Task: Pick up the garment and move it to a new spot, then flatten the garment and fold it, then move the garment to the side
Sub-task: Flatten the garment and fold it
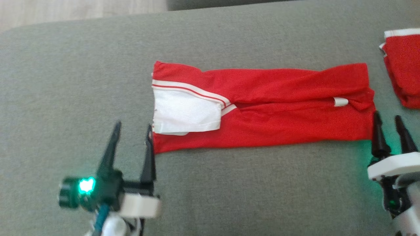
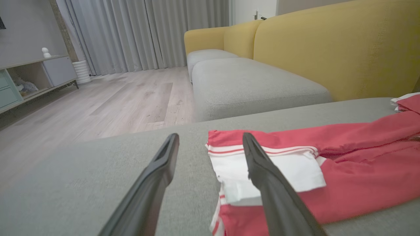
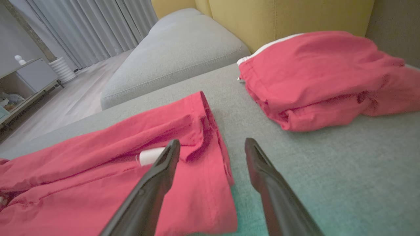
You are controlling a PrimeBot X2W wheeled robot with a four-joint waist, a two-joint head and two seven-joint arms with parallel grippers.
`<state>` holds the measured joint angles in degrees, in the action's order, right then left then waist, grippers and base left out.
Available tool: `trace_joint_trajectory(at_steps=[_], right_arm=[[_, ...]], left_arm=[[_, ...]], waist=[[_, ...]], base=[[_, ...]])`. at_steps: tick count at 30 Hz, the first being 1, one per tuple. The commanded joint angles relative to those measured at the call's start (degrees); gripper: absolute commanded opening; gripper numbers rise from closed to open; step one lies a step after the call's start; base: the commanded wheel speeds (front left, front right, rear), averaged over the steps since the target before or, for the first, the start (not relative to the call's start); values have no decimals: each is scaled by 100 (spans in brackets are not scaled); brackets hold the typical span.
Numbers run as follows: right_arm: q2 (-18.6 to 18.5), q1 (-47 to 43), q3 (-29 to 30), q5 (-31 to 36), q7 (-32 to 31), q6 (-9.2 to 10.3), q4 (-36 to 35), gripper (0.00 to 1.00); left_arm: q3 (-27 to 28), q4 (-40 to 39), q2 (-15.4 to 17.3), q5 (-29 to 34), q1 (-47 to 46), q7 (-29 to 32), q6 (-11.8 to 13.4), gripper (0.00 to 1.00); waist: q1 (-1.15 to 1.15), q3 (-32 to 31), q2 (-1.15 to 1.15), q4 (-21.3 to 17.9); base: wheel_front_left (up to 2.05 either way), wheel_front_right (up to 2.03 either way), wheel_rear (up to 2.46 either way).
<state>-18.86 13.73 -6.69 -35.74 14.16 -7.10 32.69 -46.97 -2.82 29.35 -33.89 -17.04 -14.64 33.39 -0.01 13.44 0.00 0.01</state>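
Two open hands are lining up at the ends of a long red garment (image 1: pixel 279 121) lying on a grey cushion (image 1: pixel 229 183).

The cushion is carrying the garment flat across its middle as a narrow strip, with a white panel (image 1: pixel 185 111) showing at its left end. A second red garment (image 1: pixel 403 72) is sitting just beyond its right end, at the far right. I'm judging the fold to be the step in hand, and the next move is calling for both hands to pinch the near corners. The left hand (image 1: pixel 134 125) is hovering at the near-left corner, fingers spread, one over the cloth's edge. The right hand (image 1: pixel 387 115) is hovering just off the near-right corner, equally spread. Both are holding nothing.
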Motion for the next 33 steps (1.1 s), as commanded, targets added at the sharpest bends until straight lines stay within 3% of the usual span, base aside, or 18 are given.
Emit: trace_joint_trajectory(at_steps=[1,7,15,16,17,19,20,25,33], right_arm=[[-36,88,157,152,67,-39,-138,100],[128,443,855,549,-274,-39,428,100],[213,892,1364,905,-780,-39,1447,100],[234,942,1392,937,-854,-39,1584,94],[282,1032,1439,954,-987,-39,1807,50],[340,1107,1436,930,-1078,-39,1931,25],[373,1138,1412,898,-1106,-39,1947,3],[376,1189,1188,666,-1199,-39,1843,0],[-263,1148,1279,360,-1008,-39,1532,0]], left_arm=[[476,-223,-119,374,168,-34,45,100],[970,-318,-899,1222,854,-35,-327,100],[1572,-304,-1406,1692,1200,-35,-850,100],[1657,-290,-1462,1741,1237,-35,-920,100],[1813,-268,-1564,1841,1305,-35,-1056,100],[1961,-246,-1659,1928,1377,-35,-1177,100],[2033,-237,-1700,1971,1409,-35,-1234,100],[2335,-183,-1877,2184,1519,-36,-1489,100],[2677,-151,-2114,2425,1632,-36,-1835,100]], waist=[[1,-117,0,132],[1,-222,0,518],[1,-219,0,791],[1,-214,0,807],[1,-210,0,826],[1,-215,0,824],[1,-220,0,812],[1,-267,0,721],[1,-322,0,571]], base=[[0,0,0],[0,0,0],[0,0,0],[0,0,0],[0,0,0],[0,0,0],[0,0,0],[0,0,0],[0,0,0]])
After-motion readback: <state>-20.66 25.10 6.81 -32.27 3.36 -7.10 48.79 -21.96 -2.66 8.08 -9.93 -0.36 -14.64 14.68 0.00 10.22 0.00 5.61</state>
